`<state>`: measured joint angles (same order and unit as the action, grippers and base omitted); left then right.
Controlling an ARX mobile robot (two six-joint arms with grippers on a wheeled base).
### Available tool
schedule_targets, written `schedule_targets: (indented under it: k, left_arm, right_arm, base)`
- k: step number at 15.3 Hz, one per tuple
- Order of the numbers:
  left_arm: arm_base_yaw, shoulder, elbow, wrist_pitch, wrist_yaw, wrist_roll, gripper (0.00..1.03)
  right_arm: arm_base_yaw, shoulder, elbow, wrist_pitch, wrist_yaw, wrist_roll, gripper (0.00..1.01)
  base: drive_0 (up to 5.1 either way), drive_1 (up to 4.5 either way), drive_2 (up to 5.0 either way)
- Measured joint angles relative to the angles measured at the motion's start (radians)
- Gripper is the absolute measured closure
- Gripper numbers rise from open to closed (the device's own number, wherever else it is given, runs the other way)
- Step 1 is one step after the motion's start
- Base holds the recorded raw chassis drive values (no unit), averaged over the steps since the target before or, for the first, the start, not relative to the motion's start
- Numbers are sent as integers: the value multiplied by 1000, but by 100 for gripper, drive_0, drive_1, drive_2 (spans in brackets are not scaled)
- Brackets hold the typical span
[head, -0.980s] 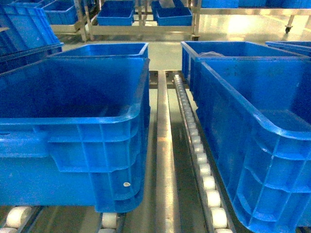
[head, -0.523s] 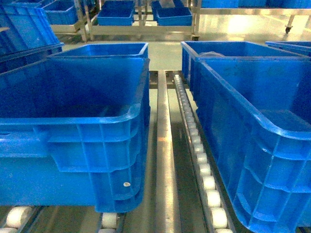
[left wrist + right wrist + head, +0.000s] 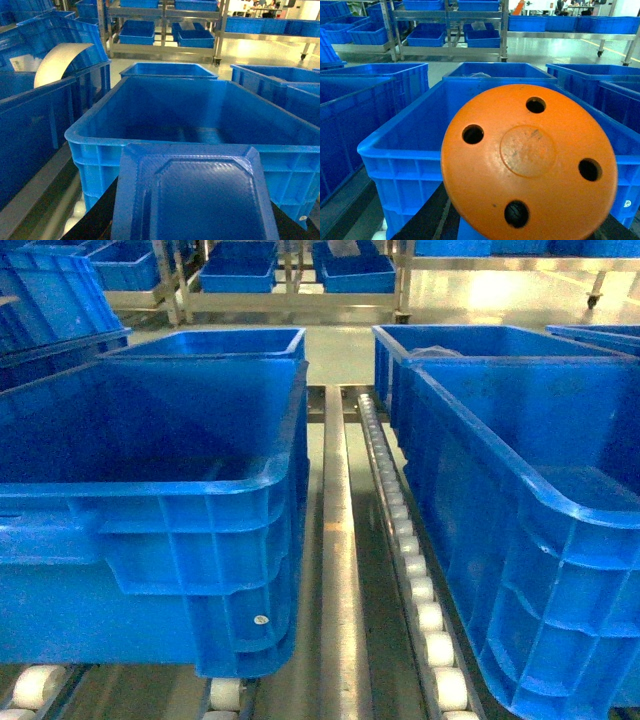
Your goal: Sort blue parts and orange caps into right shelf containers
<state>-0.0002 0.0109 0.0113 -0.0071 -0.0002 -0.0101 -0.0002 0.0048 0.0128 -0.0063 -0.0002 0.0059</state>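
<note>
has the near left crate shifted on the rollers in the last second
No. In the head view the near left crate keeps its position against the steel centre rail.

The near left crate (image 3: 150,510) and the near right crate (image 3: 530,530) stand open-topped. Between them an open lane runs toward 12 o'clock over the steel rail (image 3: 340,570) and roller track (image 3: 405,540), walled by their ribbed sides.

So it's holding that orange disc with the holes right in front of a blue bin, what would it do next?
Probably carry the orange cap forward past the near rim of the blue crate before letting go. In the right wrist view the cap sits close to the camera on the near side of that rim, and the crate beyond stands open.
</note>
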Motion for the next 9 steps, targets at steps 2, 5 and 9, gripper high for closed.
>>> schedule_targets:
  k: [2, 5, 9]
  left_arm:
    - [0, 0, 0, 0, 0, 0, 62]
    - [0, 0, 0, 0, 0, 0, 62]
    - [0, 0, 0, 0, 0, 0, 62]
  right_arm:
    - [0, 0, 0, 0, 0, 0, 58]
    - [0, 0, 0, 0, 0, 0, 58]
    - [0, 0, 0, 0, 0, 0, 58]
  base:
    - [0, 0, 0]
    - [0, 0, 0]
    - [0, 0, 0]
